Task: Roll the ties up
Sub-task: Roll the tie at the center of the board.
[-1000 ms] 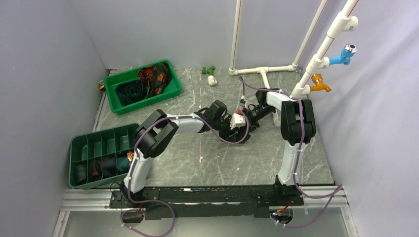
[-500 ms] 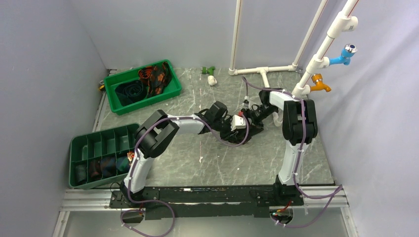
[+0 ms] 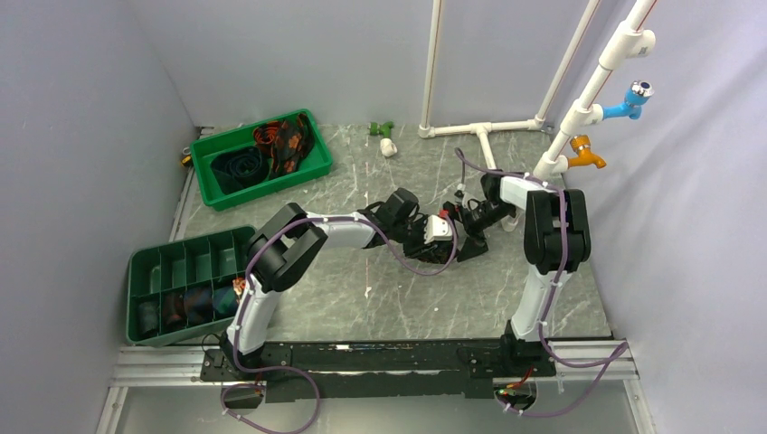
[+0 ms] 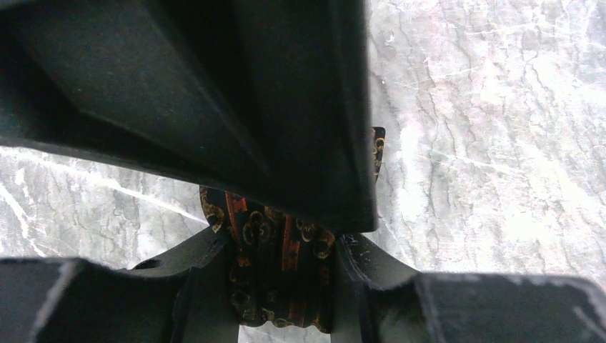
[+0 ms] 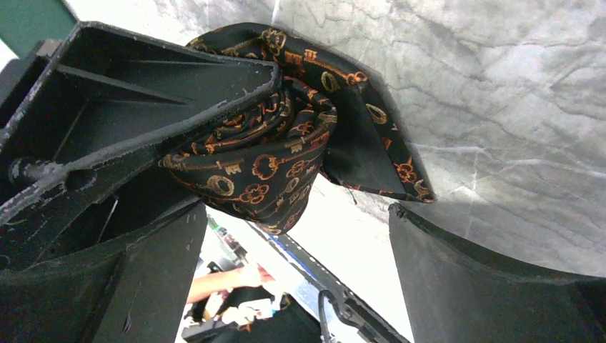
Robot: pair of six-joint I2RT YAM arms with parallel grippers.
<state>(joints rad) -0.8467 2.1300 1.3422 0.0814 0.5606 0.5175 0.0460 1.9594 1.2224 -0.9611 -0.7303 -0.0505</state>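
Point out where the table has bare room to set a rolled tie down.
Bare table runs from the tie to the base rail, and behind it toward the white pipe. Crowded: the middle, where the left gripper and right gripper meet, and the left edge with the open green tray and divided green tray.

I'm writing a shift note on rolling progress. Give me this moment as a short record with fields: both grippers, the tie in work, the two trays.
left gripper: shut on the black cloth tie with orange key print, which is rolled into a bundle
right gripper: open, fingers spread wide at the roll
tie location: middle of the grey marbled tabletop
green open plastic tray: far left, holds loose unrolled ties
green divided plastic tray: near left, rolled ties in its near row
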